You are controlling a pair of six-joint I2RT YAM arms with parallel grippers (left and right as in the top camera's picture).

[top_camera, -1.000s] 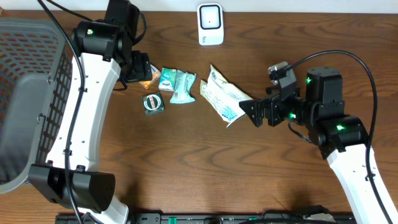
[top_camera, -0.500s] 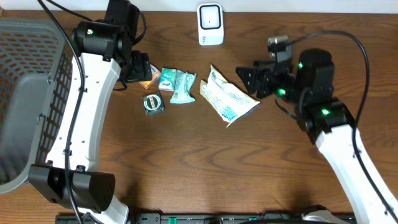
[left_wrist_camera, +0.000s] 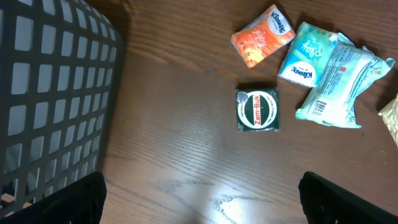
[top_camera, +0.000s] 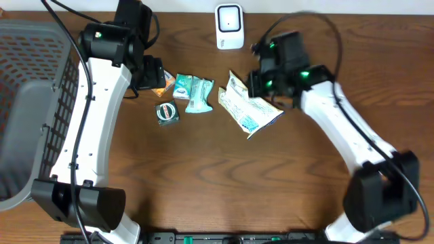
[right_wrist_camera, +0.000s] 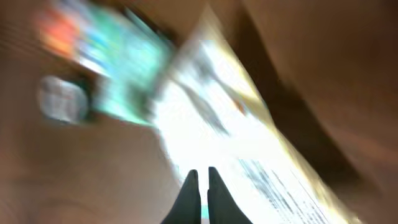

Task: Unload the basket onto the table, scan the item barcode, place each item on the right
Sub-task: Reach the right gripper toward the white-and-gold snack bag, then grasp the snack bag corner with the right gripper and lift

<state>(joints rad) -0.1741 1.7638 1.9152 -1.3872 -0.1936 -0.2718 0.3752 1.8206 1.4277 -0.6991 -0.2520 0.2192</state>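
**Hazards**

- We see the right gripper (top_camera: 252, 87) with its jaws pressed together in the air, well above the snack packet (top_camera: 247, 108). The right wrist view is blurred, but shows no film caught between them. If the jaws shut on nothing at the packet, a lift brings up no packet.
- If only a thin corner is pinched, we expect the glossy film to slip, or the packet to swing and turn its barcode away from the scanner (top_camera: 229, 27).
- We cannot locate the barcode in any view. A printed face pointing the wrong way gives no read.
- The green tissue pack (top_camera: 199, 93) lies near the packet at its 9 o'clock. A low sideways drag could push the packet into it.

**Position of the item**

- Taking 12 o'clock as the far edge of the worktop (top_camera: 203, 176), the packet lies flat, its top edge under the right gripper and its body running toward 5 o'clock.
- The scanner stands at the gripper's 11 o'clock, apart from the packet.
- In the right wrist view the packet (right_wrist_camera: 236, 137) fills the frame beyond the closed gripper (right_wrist_camera: 200, 183).

**Left arm**

- The left gripper (left_wrist_camera: 199, 186) stands fully open and holds nothing. It hangs over the small green tin (left_wrist_camera: 257, 109).
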